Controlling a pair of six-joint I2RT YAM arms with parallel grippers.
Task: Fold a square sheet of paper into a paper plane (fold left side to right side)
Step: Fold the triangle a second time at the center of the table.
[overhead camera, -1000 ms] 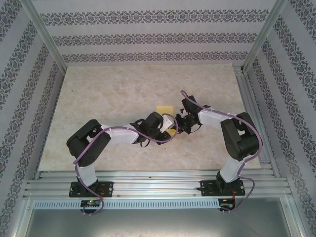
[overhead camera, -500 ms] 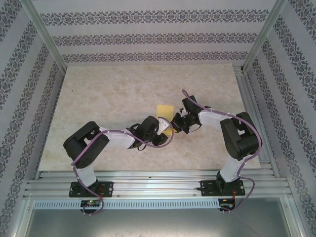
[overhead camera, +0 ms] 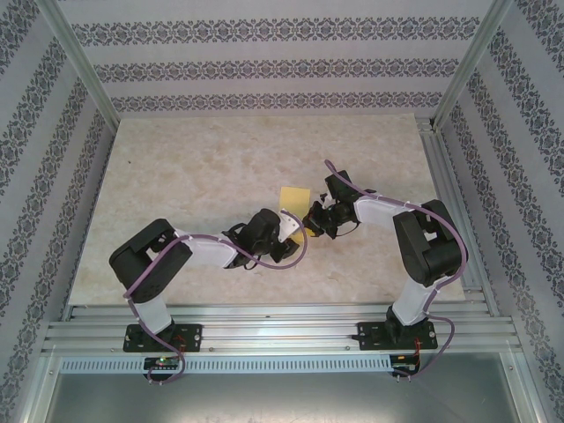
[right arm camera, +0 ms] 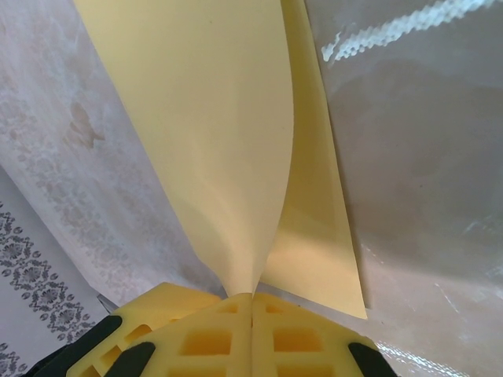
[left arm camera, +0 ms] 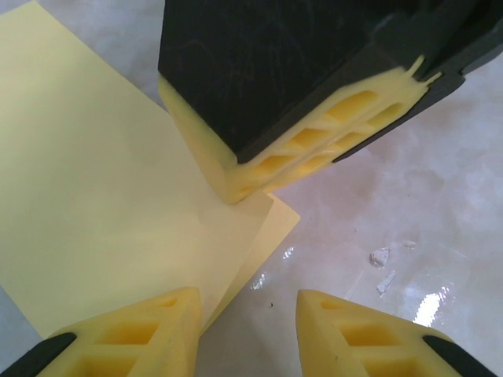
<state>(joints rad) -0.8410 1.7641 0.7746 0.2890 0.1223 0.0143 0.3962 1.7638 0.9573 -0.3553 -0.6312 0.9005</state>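
Observation:
The square sheet of paper point(overhead camera: 293, 196) is light yellow and lies doubled over on the marble table, its two layers offset along one edge point(left arm camera: 102, 188). My right gripper point(overhead camera: 310, 218) is shut on a corner of the top layer point(right arm camera: 212, 126) and lifts it off the lower layer point(right arm camera: 314, 236); its fingertips point(left arm camera: 259, 169) stand at that corner in the left wrist view. My left gripper point(overhead camera: 298, 231) is open just in front of the sheet, nothing between its fingers. Its left fingertip point(left arm camera: 149, 330) hangs over the sheet's near edge, its right one point(left arm camera: 354, 330) over bare table.
The marble tabletop point(overhead camera: 194, 167) has free room to the left and behind the paper. Patterned walls and aluminium posts point(overhead camera: 79, 62) close in the sides. An aluminium rail point(overhead camera: 282, 333) runs along the near edge. Small shiny flecks point(left arm camera: 381, 257) lie right of the sheet.
The left arm has drawn back toward the left and near side, its gripper sliding a little off the sheet. The right gripper has shifted slightly left, still pinching the paper.

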